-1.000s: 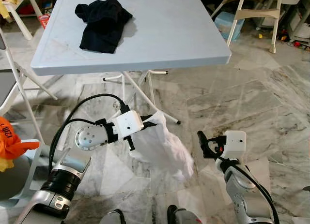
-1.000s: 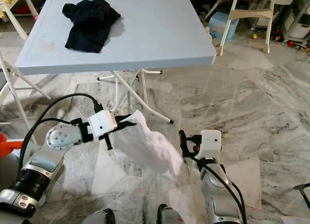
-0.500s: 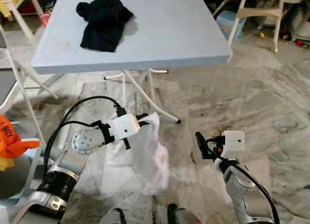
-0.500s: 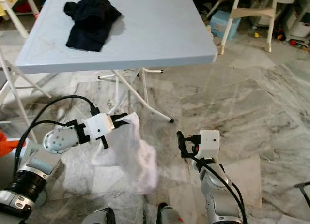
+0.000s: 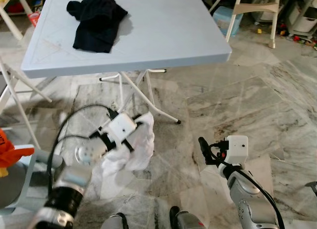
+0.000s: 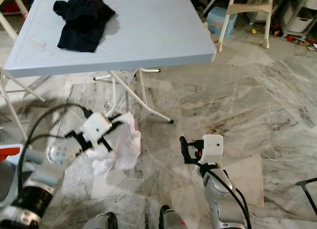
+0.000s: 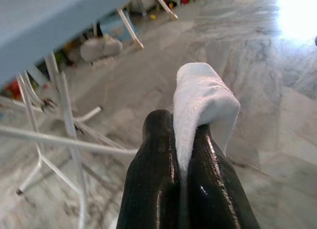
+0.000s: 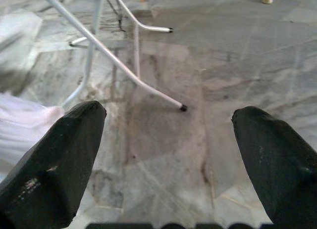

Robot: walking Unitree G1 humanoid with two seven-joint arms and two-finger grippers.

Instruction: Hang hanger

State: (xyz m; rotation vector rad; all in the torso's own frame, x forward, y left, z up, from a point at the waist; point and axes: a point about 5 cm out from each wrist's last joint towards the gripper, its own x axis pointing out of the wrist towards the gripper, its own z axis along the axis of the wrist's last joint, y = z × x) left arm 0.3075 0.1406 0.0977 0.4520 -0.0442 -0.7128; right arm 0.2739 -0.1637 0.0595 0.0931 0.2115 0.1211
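While no hanger can be made out, left end effector (image 5: 140, 124) is pinching a fold of white cloth (image 5: 130, 152) clear of the floor below the worktop (image 5: 163, 41), right end effector (image 5: 202, 146) spread and empty nearby, probably ready to assist

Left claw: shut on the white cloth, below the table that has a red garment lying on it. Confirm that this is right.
One detail is wrong: the garment on the table is black, not red, as the left eye view shows. The rest holds: the left claw is shut on the white cloth, below the table.
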